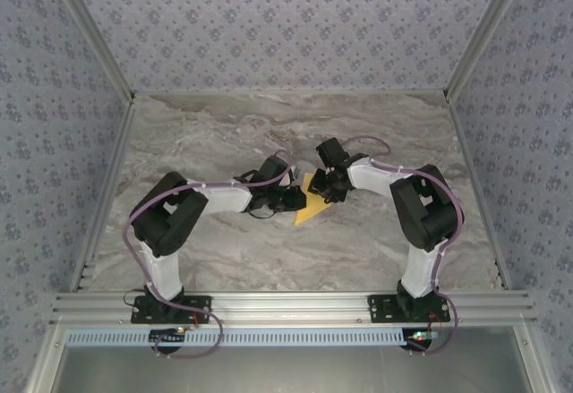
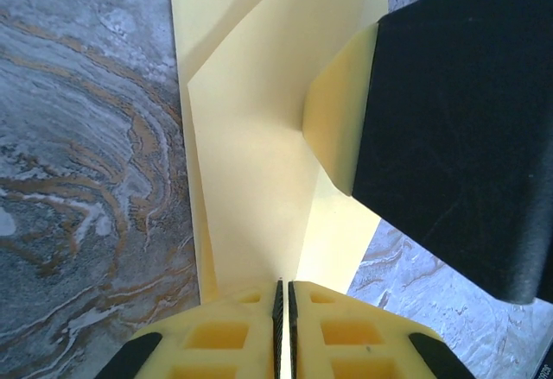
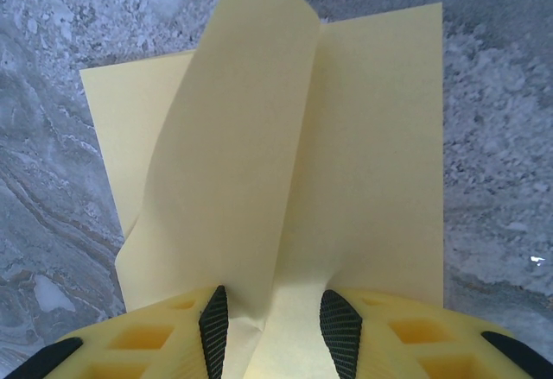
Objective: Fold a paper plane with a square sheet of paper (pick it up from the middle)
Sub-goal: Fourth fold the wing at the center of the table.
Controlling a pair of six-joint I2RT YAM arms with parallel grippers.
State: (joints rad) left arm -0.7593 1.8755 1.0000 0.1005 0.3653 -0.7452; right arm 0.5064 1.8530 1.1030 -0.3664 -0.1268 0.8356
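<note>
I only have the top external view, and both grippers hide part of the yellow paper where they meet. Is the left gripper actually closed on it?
Observer: Not yet. In the left wrist view the left gripper is nearly shut and still closing, and a crease of the square sheet of paper runs straight into the line between its fingers.
Operator: And the right one?
Observer: The right gripper has its jaws apart, and a raised fold of the sheet stands between the pads.
Operator: Is the rest of the sheet flat?
Observer: Not all of it. In the right wrist view one flap curls up off the marble table, while the panel beside it lies flat.
</note>
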